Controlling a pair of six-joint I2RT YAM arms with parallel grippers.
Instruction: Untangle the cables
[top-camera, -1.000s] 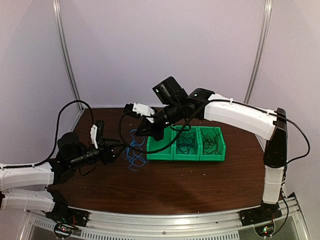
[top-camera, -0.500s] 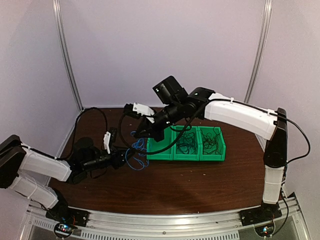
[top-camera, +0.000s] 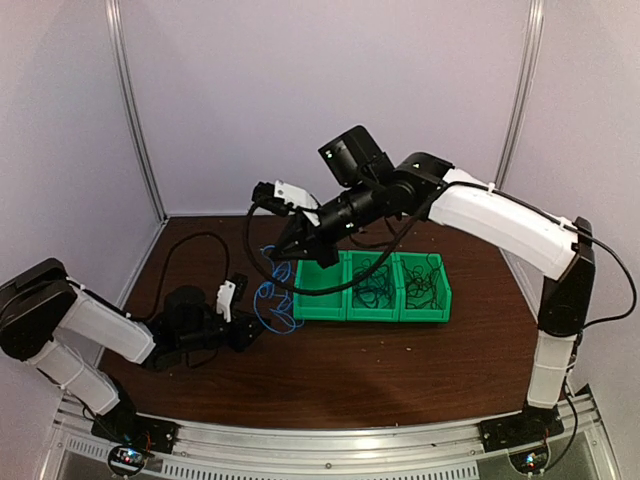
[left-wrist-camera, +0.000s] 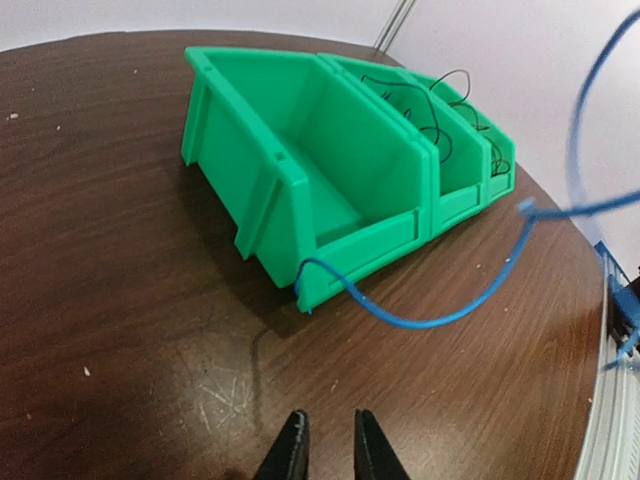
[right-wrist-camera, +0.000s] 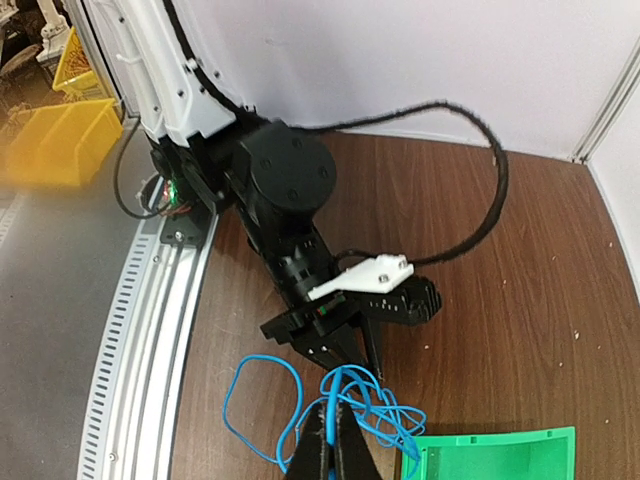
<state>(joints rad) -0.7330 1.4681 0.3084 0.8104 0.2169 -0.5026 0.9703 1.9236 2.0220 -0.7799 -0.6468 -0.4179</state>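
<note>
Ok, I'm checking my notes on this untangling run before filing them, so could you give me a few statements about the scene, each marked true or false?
1. The right end effector is shut on a blue cable. True.
2. All three compartments of the green bin hold dark cables. False: the left compartment is empty; only the middle and right ones hold them.
3. The blue cable lies inside the bin. False: it is outside, by the end with the empty compartment.
4. The left end effector sits low over the table. True.
</note>
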